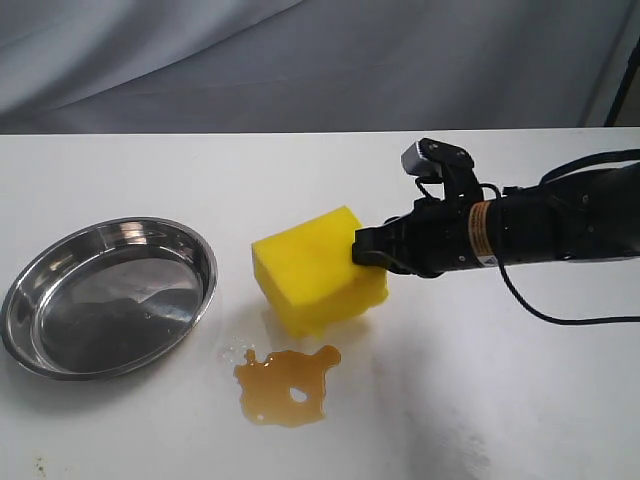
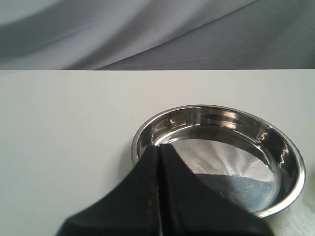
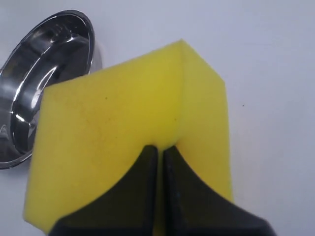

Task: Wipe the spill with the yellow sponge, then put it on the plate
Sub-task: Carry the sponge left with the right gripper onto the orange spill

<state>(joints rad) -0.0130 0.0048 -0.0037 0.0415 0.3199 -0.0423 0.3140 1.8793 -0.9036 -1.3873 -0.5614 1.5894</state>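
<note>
The yellow sponge (image 1: 315, 268) (image 3: 118, 132) is pinched at its right end by my right gripper (image 1: 366, 250) (image 3: 161, 150), which is shut on it, squeezing the foam. It hangs tilted just above the white table, slightly behind the spill (image 1: 287, 383), an amber glossy puddle. The steel plate (image 1: 35, 345) (image 2: 290, 152) (image 3: 19, 54) lies to the left with nothing in it. My left gripper (image 2: 160, 147) is shut on nothing, near the plate's rim; the exterior view does not show it.
White table (image 1: 500, 400) under a grey cloth backdrop (image 1: 300, 60). A few tiny droplets (image 1: 232, 353) sit beside the puddle. My right arm (image 1: 560, 225) and its cable stretch in from the right edge.
</note>
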